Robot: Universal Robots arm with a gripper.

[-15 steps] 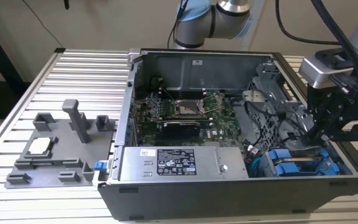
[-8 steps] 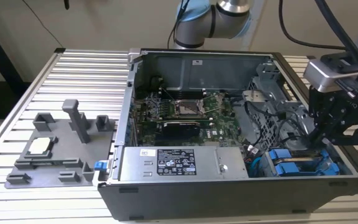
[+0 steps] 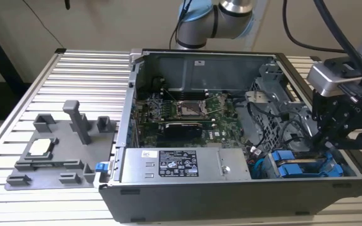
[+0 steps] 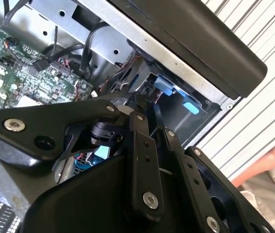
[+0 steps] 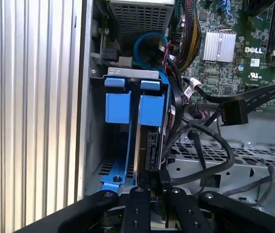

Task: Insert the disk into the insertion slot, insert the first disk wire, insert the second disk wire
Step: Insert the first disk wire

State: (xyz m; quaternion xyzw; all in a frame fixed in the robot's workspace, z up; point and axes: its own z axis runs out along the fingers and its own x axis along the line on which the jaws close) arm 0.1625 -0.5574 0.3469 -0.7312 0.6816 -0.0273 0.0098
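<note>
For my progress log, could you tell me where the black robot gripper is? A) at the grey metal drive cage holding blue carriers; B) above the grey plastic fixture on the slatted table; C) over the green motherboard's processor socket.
A: in the first wrist view the gripper is right at the blue carriers in the drive cage.

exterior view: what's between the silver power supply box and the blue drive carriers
Loose black cables and one blue cable, seen in the exterior view.

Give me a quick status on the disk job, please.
Gripper jaws shut on black wire connector, against the disk. It sits in insertion slot. Loose cables crowd alongside.
</note>
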